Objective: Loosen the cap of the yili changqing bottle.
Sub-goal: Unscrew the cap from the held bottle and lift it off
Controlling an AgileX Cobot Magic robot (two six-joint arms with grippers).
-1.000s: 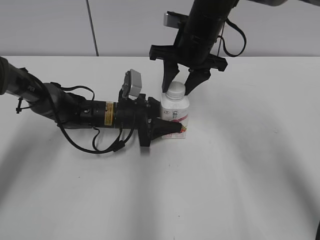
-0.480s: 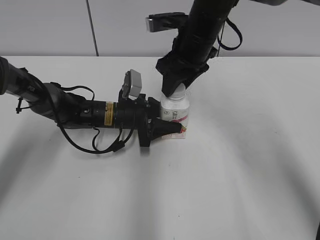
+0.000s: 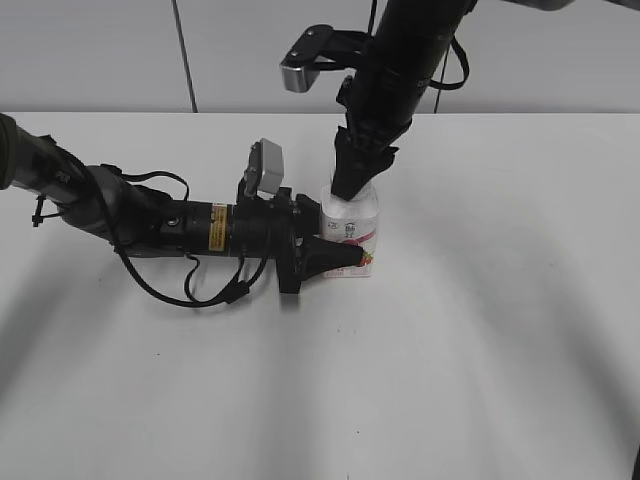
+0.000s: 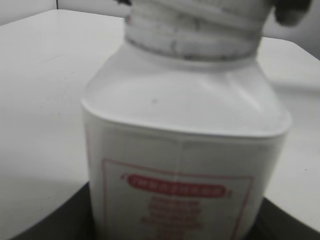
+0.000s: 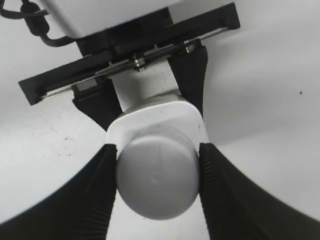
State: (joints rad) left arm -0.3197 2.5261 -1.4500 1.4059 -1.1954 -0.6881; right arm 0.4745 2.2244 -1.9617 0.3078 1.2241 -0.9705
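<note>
Both grippers on the bottle, one low, one on top.

The yili changqing bottle (image 3: 352,228) stands upright on the white table (image 3: 480,330), and the left gripper (image 3: 335,255) comes in flat from the side, jaws clamped on its lower body. From above, the right gripper (image 5: 157,172) has its ribbed fingers (image 5: 102,185) pressed against both sides of the cap (image 5: 157,177), squeezed tight on it.

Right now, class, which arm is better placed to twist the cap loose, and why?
The right. The right gripper has its fingers pressed on both sides of the cap, while the left gripper clamps the bottle low on its body.
</note>
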